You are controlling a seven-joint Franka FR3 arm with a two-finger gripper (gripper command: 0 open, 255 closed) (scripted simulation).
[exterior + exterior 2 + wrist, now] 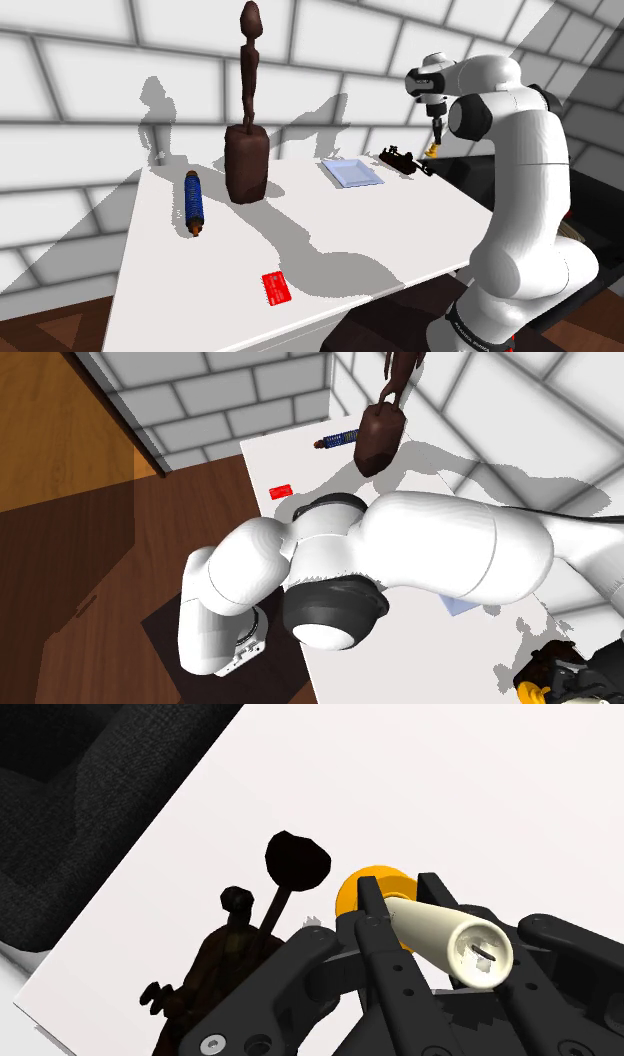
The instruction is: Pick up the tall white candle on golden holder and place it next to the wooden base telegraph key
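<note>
Black tool [400, 889] clamped on white candle [440, 936] | golden holder [350, 894] at candle's foot, over white worktop [450, 784] | dark telegraph key [240, 959] just beside, near worktop's edge

bright, crisp light. hard grey shadows cross the white tabletop [160, 270] and the pale tiled wall [80, 80].

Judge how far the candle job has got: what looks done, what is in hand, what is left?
Done: the tool clasps the white candle, with its golden holder close beside the dark telegraph key. In hand: setting it down; whether the holder touches the white table is unclear. Left: open the tool and lift away.
</note>
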